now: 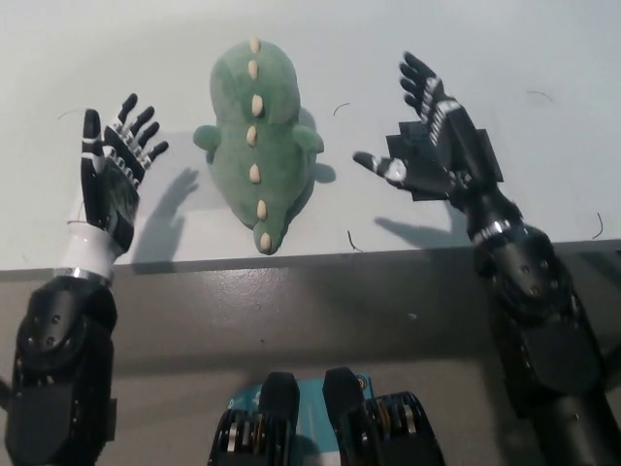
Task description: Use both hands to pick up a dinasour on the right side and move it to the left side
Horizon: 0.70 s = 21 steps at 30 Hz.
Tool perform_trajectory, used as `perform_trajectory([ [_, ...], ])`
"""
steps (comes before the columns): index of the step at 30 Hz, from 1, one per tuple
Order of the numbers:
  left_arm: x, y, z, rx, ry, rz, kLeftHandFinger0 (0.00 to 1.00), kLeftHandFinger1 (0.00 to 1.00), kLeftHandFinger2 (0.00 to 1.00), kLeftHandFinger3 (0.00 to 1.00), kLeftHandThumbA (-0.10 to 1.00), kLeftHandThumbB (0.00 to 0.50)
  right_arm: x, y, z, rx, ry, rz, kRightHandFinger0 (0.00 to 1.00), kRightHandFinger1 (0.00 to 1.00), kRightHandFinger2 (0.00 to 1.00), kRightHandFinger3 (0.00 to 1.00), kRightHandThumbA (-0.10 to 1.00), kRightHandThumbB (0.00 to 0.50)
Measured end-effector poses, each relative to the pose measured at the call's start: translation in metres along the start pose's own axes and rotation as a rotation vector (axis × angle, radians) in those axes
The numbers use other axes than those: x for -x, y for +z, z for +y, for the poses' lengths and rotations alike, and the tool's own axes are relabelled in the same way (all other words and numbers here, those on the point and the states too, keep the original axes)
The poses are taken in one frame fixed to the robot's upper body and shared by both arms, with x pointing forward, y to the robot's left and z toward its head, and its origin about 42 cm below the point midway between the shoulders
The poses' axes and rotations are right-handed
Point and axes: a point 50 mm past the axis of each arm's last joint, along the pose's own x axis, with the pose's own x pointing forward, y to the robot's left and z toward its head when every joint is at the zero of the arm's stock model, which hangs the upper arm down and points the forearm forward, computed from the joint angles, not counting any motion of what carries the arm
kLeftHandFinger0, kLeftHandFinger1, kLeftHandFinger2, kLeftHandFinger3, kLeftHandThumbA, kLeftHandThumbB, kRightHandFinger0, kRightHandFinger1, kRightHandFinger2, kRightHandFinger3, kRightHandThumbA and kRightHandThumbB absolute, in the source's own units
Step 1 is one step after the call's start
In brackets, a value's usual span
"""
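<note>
A soft green plush dinosaur (256,144) with cream spikes lies on the white table (543,58), between the left hand (114,177) and right hand (434,136), both spread wide, touching nothing.

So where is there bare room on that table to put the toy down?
Bare table lies beyond the right hand, and between dinosaur and left hand. The table's near edge is crowded by both hands and the dinosaur.
</note>
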Motion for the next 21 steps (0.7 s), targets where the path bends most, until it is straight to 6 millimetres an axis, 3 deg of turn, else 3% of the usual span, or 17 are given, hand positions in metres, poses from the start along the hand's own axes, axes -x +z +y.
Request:
perform_trajectory([
  [2, 0.002, -0.003, -0.004, 0.008, 0.002, 0.004, 1.00, 1.00, 1.00, 1.00, 1.00, 0.140, 0.007, -0.001, -0.003, -0.002, -0.008, 0.005, 1.00, 1.00, 1.00, 1.00, 1.00, 0.069],
  [7, 0.010, -0.011, -0.011, 0.013, 0.003, 0.006, 1.00, 1.00, 1.00, 1.00, 1.00, 0.170, 0.022, 0.001, -0.018, 0.006, -0.040, -0.006, 1.00, 1.00, 1.00, 1.00, 1.00, 0.117],
  [14, 0.020, -0.018, -0.011, -0.001, 0.011, -0.011, 1.00, 1.00, 1.00, 1.00, 1.00, 0.197, 0.052, -0.002, -0.055, 0.006, -0.140, 0.001, 1.00, 1.00, 1.00, 1.00, 1.00, 0.139],
  [18, 0.025, -0.022, -0.011, -0.009, 0.015, -0.019, 1.00, 1.00, 1.00, 1.00, 1.00, 0.212, 0.071, -0.010, -0.077, 0.015, -0.199, 0.026, 1.00, 1.00, 1.00, 1.00, 1.00, 0.186],
  [20, 0.027, -0.024, -0.012, -0.008, 0.017, -0.022, 1.00, 1.00, 1.00, 1.00, 1.00, 0.217, 0.077, -0.011, -0.082, 0.018, -0.215, 0.031, 1.00, 1.00, 1.00, 1.00, 1.00, 0.281],
  [21, 0.029, -0.026, -0.013, -0.004, 0.018, -0.022, 1.00, 1.00, 1.00, 1.00, 1.00, 0.210, 0.082, -0.011, -0.088, 0.026, -0.230, 0.033, 1.00, 1.00, 1.00, 1.00, 1.00, 0.296],
])
